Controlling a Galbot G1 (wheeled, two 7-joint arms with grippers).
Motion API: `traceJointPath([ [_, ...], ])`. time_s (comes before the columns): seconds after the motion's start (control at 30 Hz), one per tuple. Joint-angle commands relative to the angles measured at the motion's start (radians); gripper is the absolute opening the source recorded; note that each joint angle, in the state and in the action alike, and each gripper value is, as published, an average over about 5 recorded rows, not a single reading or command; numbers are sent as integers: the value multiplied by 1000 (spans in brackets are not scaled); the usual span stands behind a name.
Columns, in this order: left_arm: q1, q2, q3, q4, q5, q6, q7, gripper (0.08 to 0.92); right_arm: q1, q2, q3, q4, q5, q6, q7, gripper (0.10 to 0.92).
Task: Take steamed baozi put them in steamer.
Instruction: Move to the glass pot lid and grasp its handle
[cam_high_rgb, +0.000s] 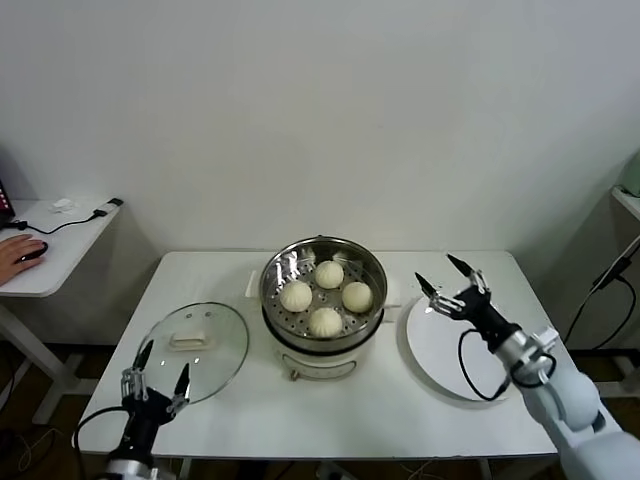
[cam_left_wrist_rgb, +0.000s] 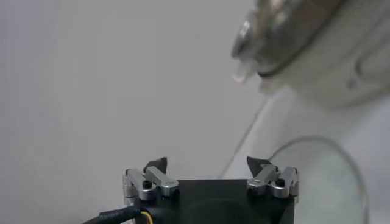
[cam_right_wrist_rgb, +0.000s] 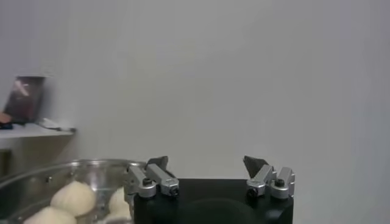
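Four baozi (cam_high_rgb: 327, 296) already in steamer (cam_high_rgb: 275, 270). Likely soft, light, squashable; grip gently across dome sides. Right gripper (cam_high_rgb: 449, 281) above plate (cam_high_rgb: 432, 350), left gripper (cam_high_rgb: 160, 371) by lid (cam_high_rgb: 225, 345): both released, empty.

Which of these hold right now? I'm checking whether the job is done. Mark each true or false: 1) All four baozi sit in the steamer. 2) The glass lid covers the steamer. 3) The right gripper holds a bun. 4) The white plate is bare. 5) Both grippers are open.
1) True: four steamed baozi rest on the perforated tray inside the steamer.
2) False: the glass lid lies flat on the table, on the steamer's left.
3) False: the right gripper is open and empty, above the plate's far edge.
4) True: the white plate has nothing on it.
5) True: the left gripper, near the lid's front edge, has its fingers spread too.
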Motion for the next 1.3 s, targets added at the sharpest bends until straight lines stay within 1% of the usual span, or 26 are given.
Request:
traceJointPath([
  [0.03,-166,26,17,228,646,21,-146,823,-246,171,220,5,-65,24,-9,823],
  [0.17,-250,30,33,356,683,40,-193,823,-244,187,220,-15,-91,32,-5,823],
  [0.47,-391,45,56,570,670,79,-240,823,-232,210,229,-46,-126,39,6,823],
  [0.73,-494,56,54,700,675,89,-258,823,-224,205,247,-61,-138,50,14,823],
  [0.93,-554,66,54,761,657,94,-278,823,-231,203,280,-73,-139,59,6,823],
  [1.17,-595,71,67,794,629,103,-285,823,-232,206,292,-95,-151,70,-6,823],
  [1.3,-599,75,74,787,586,92,-286,823,-233,210,292,-104,-164,77,-11,823],
])
